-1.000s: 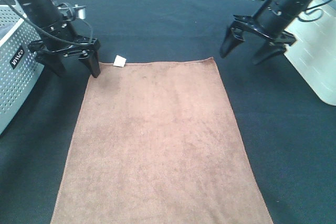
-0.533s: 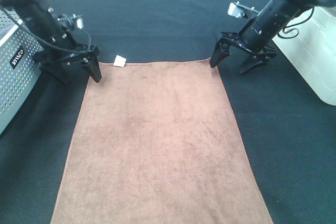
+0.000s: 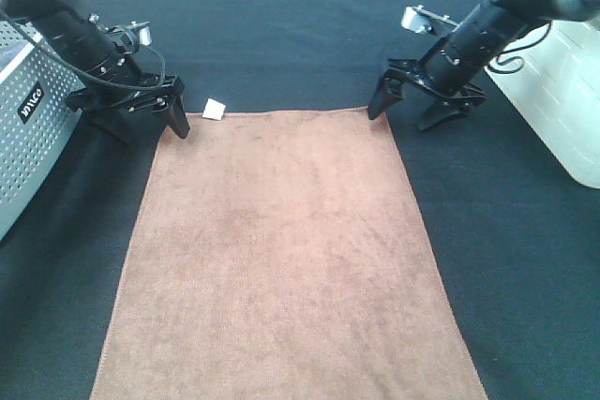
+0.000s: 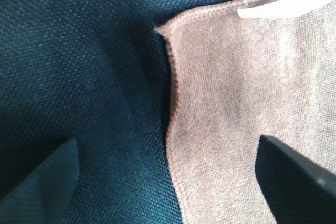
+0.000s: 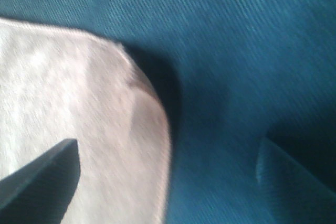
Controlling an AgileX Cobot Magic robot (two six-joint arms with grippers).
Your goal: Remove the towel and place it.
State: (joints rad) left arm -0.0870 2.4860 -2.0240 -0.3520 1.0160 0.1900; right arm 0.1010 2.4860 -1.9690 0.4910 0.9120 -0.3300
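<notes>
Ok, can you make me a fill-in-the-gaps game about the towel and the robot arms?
1. The towel lying flat is ____ in colour.
2. The little tag at one far corner of the towel is ____.
3. The left gripper and the right gripper are each at a far corner of the towel, with their jaws ____.
4. The tag lies nearest the ____ gripper.

Missing words: brown, white, open, left.
</notes>
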